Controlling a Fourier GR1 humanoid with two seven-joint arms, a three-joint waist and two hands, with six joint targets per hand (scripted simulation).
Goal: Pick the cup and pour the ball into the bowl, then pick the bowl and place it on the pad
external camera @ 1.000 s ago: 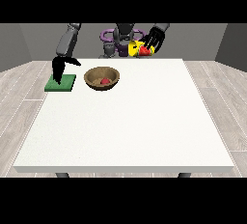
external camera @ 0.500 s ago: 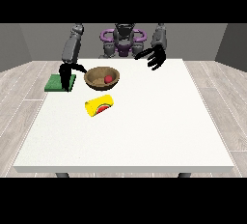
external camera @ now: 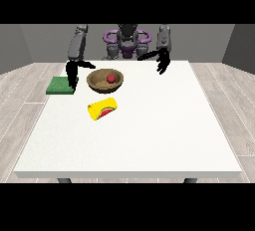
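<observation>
resting in bowl (external camera: 105,80): ball (external camera: 111,78), pour done. cup (external camera: 103,109) lies tipped on counter (external camera: 149,135) near bowl. pad (external camera: 60,85) just beside. hand at view's left (external camera: 72,73) over pad, fingers unclear; hand at view's right (external camera: 162,63) empty, fingers apart. risk: tilted lift spills ball.

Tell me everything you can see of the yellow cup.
The yellow cup lies on its side on the white table, nearer the camera than the brown bowl and apart from it. It looks smooth, like plastic, with a red-and-green mark on its side facing the camera. Its axis runs slantwise, one end slightly higher in the view. No robot hand touches it, and only the table bears it. Its inside cannot be seen.
</observation>
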